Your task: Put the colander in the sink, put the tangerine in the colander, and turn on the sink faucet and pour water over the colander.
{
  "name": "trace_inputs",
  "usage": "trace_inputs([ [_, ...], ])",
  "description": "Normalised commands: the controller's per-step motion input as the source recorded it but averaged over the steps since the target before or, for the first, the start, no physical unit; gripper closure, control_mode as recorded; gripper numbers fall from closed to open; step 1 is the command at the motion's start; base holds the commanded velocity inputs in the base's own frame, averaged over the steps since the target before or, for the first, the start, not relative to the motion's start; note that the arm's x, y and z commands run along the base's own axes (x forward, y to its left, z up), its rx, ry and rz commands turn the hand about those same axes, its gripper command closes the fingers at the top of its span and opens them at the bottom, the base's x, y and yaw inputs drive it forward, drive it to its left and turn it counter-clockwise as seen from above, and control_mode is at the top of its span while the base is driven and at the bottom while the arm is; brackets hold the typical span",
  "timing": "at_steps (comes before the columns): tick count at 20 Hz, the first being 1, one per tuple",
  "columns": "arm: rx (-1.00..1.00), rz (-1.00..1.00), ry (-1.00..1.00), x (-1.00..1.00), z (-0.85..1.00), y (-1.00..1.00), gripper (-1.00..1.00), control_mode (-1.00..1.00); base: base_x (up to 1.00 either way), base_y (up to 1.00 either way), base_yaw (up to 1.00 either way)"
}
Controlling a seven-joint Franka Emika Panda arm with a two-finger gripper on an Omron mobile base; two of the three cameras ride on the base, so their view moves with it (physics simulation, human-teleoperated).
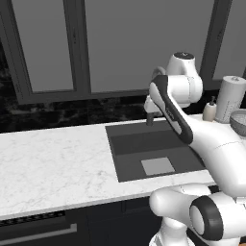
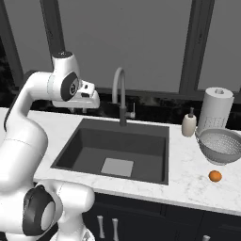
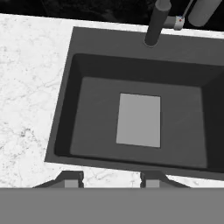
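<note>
Over on the worktop (image 2: 188, 181), the silver perforated colander (image 2: 220, 146) is sitting upright beside the sink (image 2: 155, 155), the small orange tangerine (image 2: 215, 176) lying just beside it. The gripper (image 3: 113, 180) is hanging over the basin with its jaws apart, holding nothing.

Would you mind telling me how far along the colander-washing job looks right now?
Nothing looks done yet. The colander sits on the counter right of the sink, the tangerine in front of it. The pincer hangs over the sink holding nothing. The faucet shows no water, so all three steps remain.
</note>
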Motion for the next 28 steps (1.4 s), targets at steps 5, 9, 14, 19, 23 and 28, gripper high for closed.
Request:
trace_inputs([
  [5,0.0,0.02,-0.12,-0.32,-0.05,-0.2,-1.0,-1.0,0.0,0.0,0.0],
  [9,0.0,0.0,-0.02,-0.55,-0.02,-0.86,-1.0,-1.0,0.0,0.0,0.0],
  [14,0.0,-0.02,0.0,-0.59,-0.27,-1.0,-1.0,-1.0,0.0,0.0,0.0],
  [19,0.0,-0.08,0.0,-0.38,-0.33,-1.0,-1.0,-1.0,0.0,0.0,0.0],
  [23,-0.01,-0.06,0.0,-0.2,-0.25,-1.0,-1.0,-1.0,0.0,0.0,0.0],
  [28,-0.02,-0.04,0.0,-0.02,-0.2,-0.96,-1.0,-1.0,0.0,0.0,0.0],
])
